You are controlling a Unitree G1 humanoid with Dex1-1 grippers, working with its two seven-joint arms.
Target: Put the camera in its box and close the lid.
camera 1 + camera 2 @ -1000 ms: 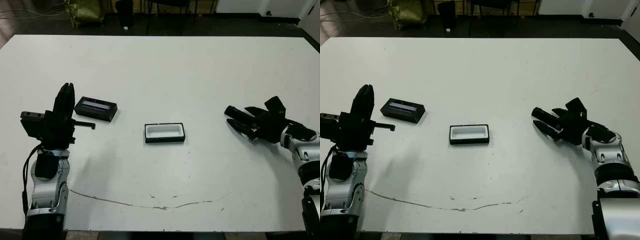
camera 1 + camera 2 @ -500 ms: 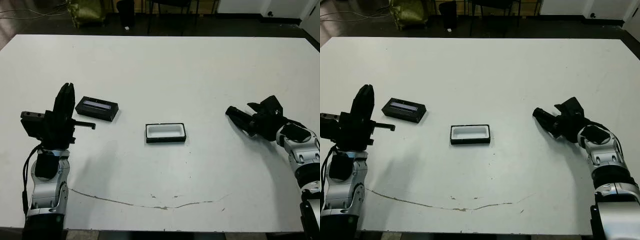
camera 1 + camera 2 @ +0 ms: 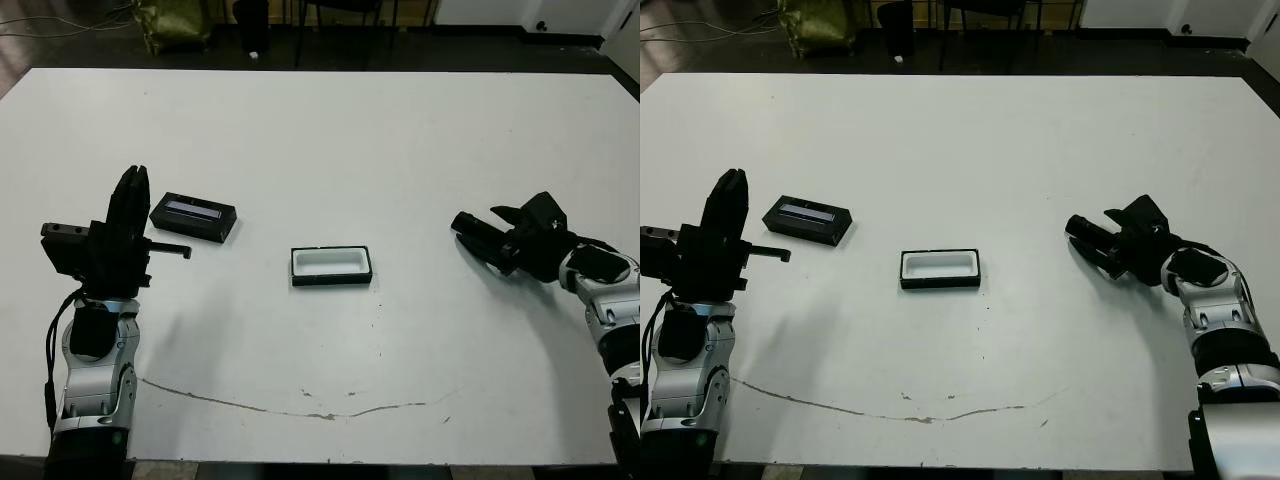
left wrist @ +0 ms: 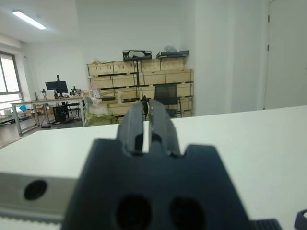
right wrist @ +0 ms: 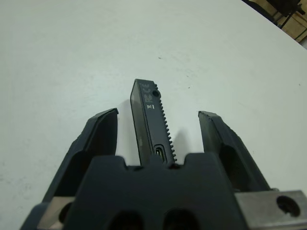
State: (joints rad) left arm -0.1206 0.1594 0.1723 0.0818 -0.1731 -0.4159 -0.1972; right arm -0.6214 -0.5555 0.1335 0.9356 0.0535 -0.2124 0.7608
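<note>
- You see a white table [image 3: 330,150] with a thin brownish scuff line [image 3: 300,410] across its near part.
- The box [image 3: 331,266] shows black walls around a white lining.
- The lid [image 3: 192,217] is black with a pale grey glossy strip on top.
- The camera [image 5: 149,122] is black, with a ribbed edge and small pale markings near its tip.
- Both the left gripper [image 3: 128,205] and the right gripper [image 3: 478,240] have black fingers on silver-grey arms.
</note>
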